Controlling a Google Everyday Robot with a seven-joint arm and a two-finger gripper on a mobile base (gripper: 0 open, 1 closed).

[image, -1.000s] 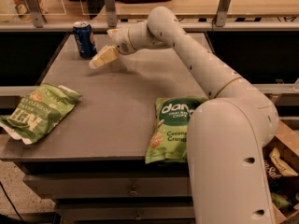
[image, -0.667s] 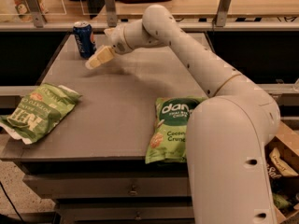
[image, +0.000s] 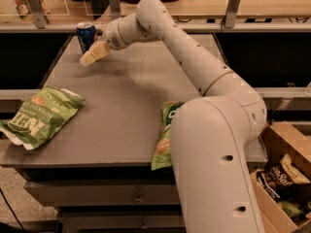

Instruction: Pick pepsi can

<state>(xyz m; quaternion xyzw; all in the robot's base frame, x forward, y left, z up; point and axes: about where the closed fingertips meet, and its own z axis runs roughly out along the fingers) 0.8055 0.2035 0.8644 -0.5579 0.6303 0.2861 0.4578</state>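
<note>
The pepsi can [image: 86, 35], dark blue with a silver top, stands upright at the far left corner of the grey table [image: 121, 91]. My gripper [image: 92, 55] reaches in from the right on the long white arm. It hangs low over the table, just in front of and slightly right of the can, close to it. I cannot tell whether it touches the can.
A green snack bag [image: 39, 116] lies at the table's left front edge. Another green bag [image: 164, 142] lies at the front, partly hidden by my arm's base. A cardboard box [image: 286, 178] with snack packs stands on the floor at the right. A railed counter runs behind the table.
My gripper has moved left and a little farther back, closer to the pepsi can. The can and the bags have not moved.
</note>
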